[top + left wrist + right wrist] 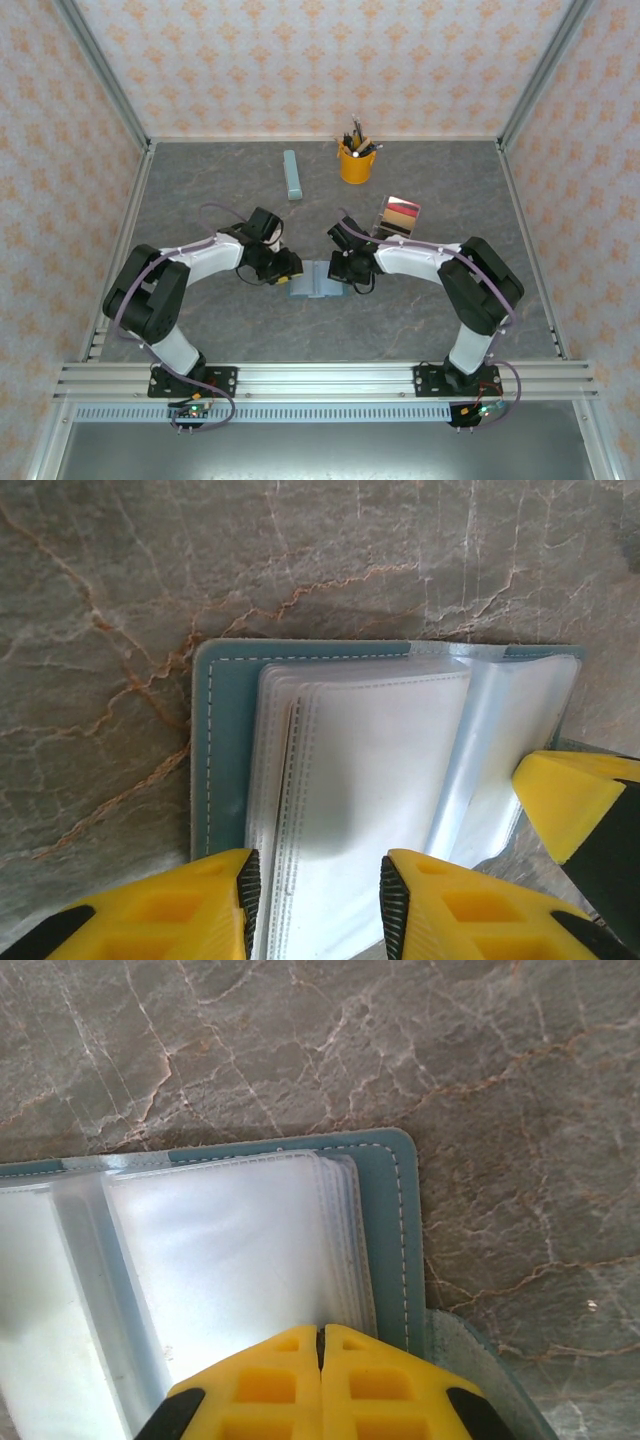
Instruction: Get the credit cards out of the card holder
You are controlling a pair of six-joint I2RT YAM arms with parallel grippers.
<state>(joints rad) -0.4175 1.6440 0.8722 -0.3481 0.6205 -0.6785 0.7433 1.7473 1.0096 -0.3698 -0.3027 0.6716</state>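
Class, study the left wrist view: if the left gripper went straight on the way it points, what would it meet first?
Most likely the clear plastic sleeves of the open teal card holder; the left gripper, open, straddles them. Depth is unclear.

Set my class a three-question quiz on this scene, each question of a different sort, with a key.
1. True or false: the card holder lies open on the table.
2. The right gripper has its fingers: A wide apart; B shut together; C round a pen.
3. Fill in: the credit cards lie stacked ____ the holder (inside or outside).
Key: 1 true; 2 B; 3 outside.
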